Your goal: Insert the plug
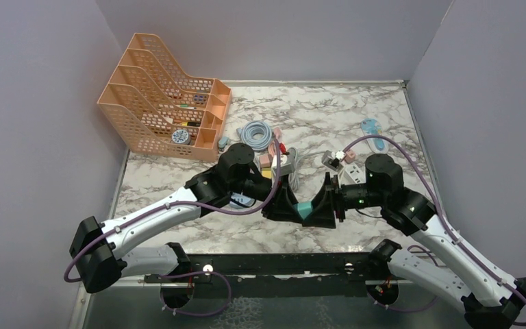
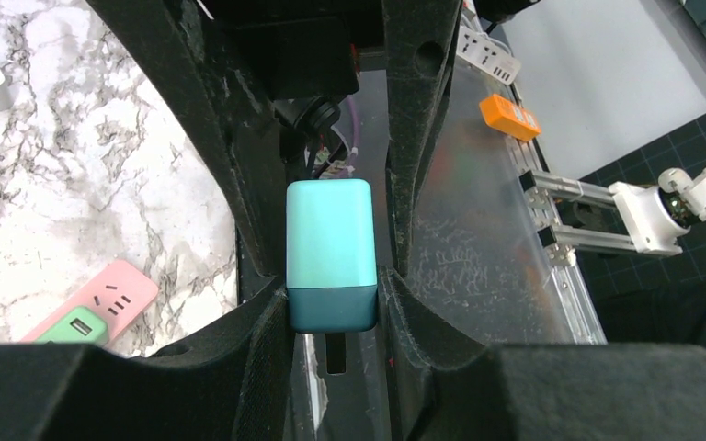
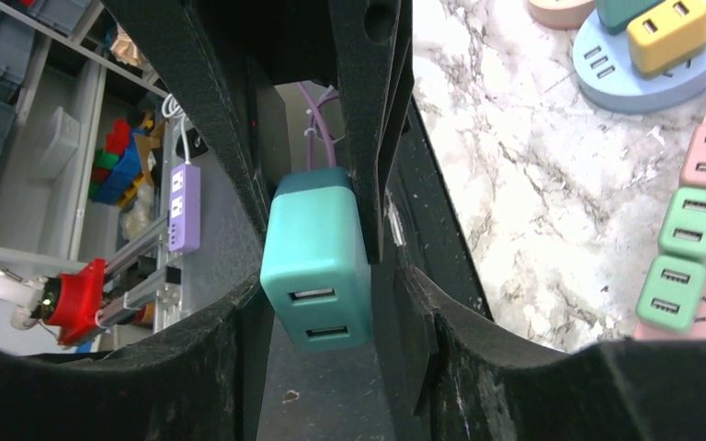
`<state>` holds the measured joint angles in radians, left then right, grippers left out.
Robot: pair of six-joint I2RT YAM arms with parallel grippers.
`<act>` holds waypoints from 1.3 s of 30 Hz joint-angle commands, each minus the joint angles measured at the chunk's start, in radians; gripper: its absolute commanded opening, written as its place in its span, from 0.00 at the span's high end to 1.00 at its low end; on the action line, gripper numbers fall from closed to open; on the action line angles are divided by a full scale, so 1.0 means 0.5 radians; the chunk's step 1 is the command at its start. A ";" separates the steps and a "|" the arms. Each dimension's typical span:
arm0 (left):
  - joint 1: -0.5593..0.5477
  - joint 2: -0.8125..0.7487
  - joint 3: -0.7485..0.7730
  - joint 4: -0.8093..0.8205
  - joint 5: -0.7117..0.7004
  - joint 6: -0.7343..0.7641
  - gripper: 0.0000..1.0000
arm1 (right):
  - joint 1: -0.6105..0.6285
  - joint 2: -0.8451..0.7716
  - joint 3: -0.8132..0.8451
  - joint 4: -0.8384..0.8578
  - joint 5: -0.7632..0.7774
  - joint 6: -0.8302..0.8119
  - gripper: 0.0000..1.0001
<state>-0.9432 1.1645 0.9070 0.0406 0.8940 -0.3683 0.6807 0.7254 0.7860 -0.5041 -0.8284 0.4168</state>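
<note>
A teal plug-in charger [image 1: 305, 209] hangs between both grippers above the table's front edge. My left gripper [image 1: 293, 203] is shut on its darker end [image 2: 331, 308], pads touching both sides, a prong [image 2: 335, 354] sticking out below it in the left wrist view. My right gripper [image 1: 320, 201] is open around the lighter end, whose two USB ports [image 3: 314, 312] face its camera. Its left finger [image 3: 239, 312] touches the charger, while its right finger [image 3: 414, 303] stands apart. A pink power strip with green sockets [image 3: 689, 248] lies on the marble and also shows in the left wrist view [image 2: 92, 308].
An orange file rack [image 1: 164, 110] stands at the back left, with a coiled grey cable [image 1: 257, 133] beside it. A white power strip [image 1: 353, 175] and small adapters lie behind the grippers. A round blue hub with a yellow adapter [image 3: 643, 55] is near the pink strip.
</note>
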 commanded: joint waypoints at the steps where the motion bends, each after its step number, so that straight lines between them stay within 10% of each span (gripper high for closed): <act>1: 0.013 -0.049 0.074 -0.098 0.132 0.132 0.90 | 0.007 0.016 0.061 0.216 -0.026 -0.030 0.48; 12: 0.056 -0.022 0.122 -0.120 0.156 0.108 0.87 | 0.007 0.119 0.072 0.419 -0.163 0.022 0.85; 18: 0.111 -0.049 0.067 -0.011 0.140 0.028 0.87 | 0.007 0.117 0.059 0.325 -0.142 -0.038 0.52; 25: 0.149 -0.062 0.029 0.032 0.174 -0.018 0.85 | 0.007 0.114 0.035 0.405 -0.138 0.043 0.94; 28: 0.160 -0.070 0.021 -0.047 0.100 0.003 0.70 | 0.007 0.152 0.085 0.337 -0.036 0.002 0.99; 33: 0.183 -0.195 -0.029 -0.398 -0.567 0.149 0.28 | 0.007 0.261 0.235 -0.058 0.438 -0.363 0.99; 34: 0.195 -0.407 -0.208 -0.568 -1.219 0.093 0.18 | 0.007 0.374 0.283 -0.186 0.885 -0.512 0.99; 39: 0.208 -0.691 -0.351 -0.775 -1.893 -0.103 0.15 | 0.010 0.654 0.473 -0.256 1.033 -0.789 0.99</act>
<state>-0.8494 0.9237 0.7750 -0.2230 0.3634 -0.3534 0.6807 0.9627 0.9428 -0.5579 -0.5083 0.1696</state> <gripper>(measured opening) 0.837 0.306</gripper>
